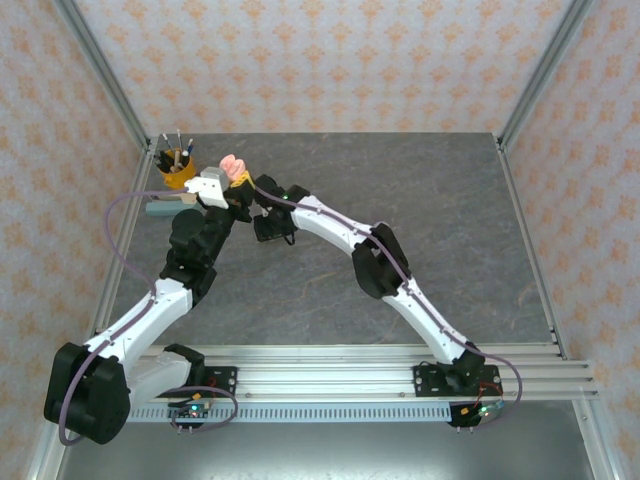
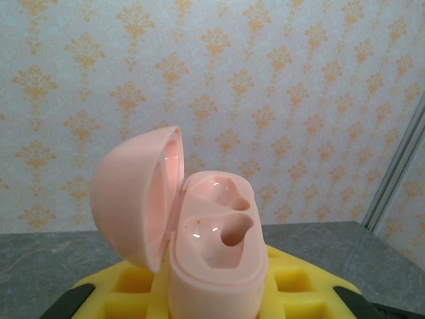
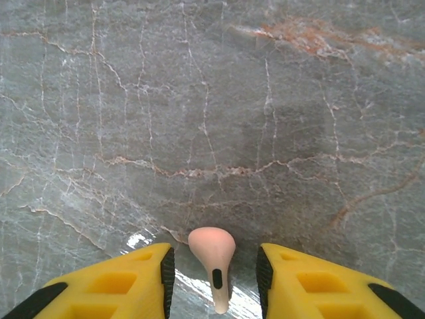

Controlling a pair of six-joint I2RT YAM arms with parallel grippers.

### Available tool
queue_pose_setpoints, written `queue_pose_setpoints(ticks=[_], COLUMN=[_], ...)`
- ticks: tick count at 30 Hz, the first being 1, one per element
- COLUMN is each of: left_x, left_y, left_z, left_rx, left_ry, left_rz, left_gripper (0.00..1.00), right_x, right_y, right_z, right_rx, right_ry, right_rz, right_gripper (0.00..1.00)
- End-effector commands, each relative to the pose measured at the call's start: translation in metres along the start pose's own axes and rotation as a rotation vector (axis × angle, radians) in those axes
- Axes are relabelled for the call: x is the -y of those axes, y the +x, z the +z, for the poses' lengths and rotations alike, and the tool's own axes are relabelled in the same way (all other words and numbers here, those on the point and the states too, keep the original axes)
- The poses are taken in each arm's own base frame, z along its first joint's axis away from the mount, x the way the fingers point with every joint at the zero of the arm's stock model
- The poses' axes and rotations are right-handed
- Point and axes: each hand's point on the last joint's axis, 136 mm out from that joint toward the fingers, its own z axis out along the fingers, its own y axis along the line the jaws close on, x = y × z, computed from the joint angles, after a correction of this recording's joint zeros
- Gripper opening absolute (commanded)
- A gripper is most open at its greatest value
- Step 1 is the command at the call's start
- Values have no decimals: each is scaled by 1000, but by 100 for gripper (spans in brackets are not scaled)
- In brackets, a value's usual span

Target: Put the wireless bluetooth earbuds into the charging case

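Observation:
The pale pink charging case [image 2: 216,266] stands upright with my left gripper [image 2: 212,296] shut on its lower body between the yellow fingers [image 2: 299,279]. Its lid [image 2: 133,196] is hinged open to the left, and both wells are empty. From above, the case [image 1: 234,167] is held up at the back left. One pale pink earbud [image 3: 212,256] lies on the grey table, stem toward the camera. My right gripper [image 3: 214,276] is open around it, with a gap on each side. In the top view the right gripper [image 1: 270,222] is low, just right of the left wrist.
A yellow cup of pens [image 1: 177,170] stands at the back left, close to the left gripper. A teal object [image 1: 163,208] lies beside it. Metal frame posts [image 1: 525,85] and papered walls bound the grey stone table [image 1: 430,190].

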Motion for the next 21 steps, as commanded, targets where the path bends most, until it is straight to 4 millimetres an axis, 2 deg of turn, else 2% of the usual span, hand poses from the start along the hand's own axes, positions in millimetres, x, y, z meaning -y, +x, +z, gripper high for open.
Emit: queue_pose_setpoints(ticks=[1, 14, 21], left_x=[-4, -6, -8], left_y=[-30, -29, -27], left_z=[-3, -7, -9], left_rx=[79, 77, 72], left_ry=[-26, -33, -42], left_rz=[-18, -29, -29], left_gripper=[0, 0, 0], right_x=[7, 15, 16], right_y=[9, 12, 14], right_z=[6, 20, 27], right_rx=[-11, -13, -16], right_ry=[109, 170, 175], right_rz=[-67, -72, -65], right_gripper=[40, 36, 22])
